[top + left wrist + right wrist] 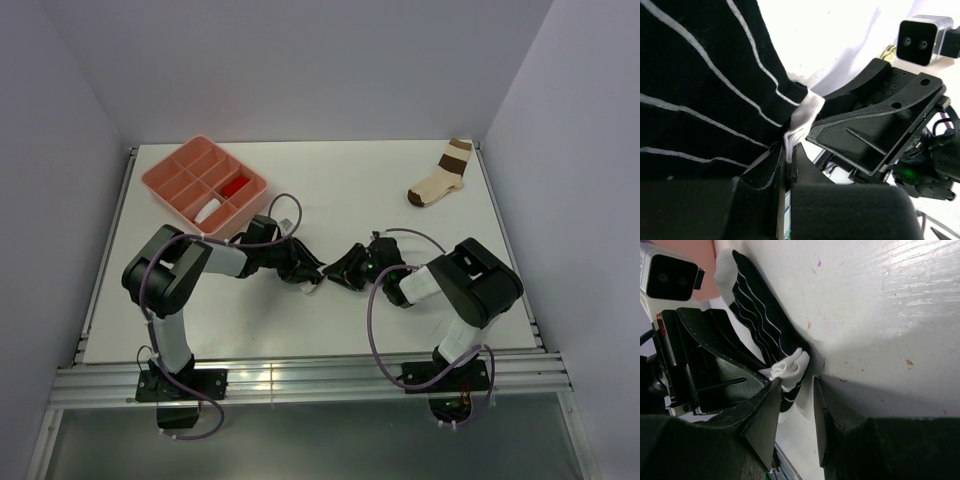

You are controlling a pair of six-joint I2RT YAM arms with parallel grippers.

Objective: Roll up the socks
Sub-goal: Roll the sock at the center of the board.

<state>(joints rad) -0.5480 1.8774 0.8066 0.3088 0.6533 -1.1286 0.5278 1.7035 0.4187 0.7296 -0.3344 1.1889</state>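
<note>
Where the two arms meet at mid-desk, the striped sock (760,320) lies on the white desk (330,190). The left fingers (807,172) are clamped on its white end; the right fingers (765,410) stand apart, just beside that end. A pink tray (172,158) sits far left, a brown-banded sock (440,180) far right. Plain pale walls (300,60) enclose three sides. The desk surface shows small specks.

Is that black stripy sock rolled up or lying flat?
Not rolled: the striped sock lies stretched out along the table, with only its white tip bunched up by the left gripper.
</note>
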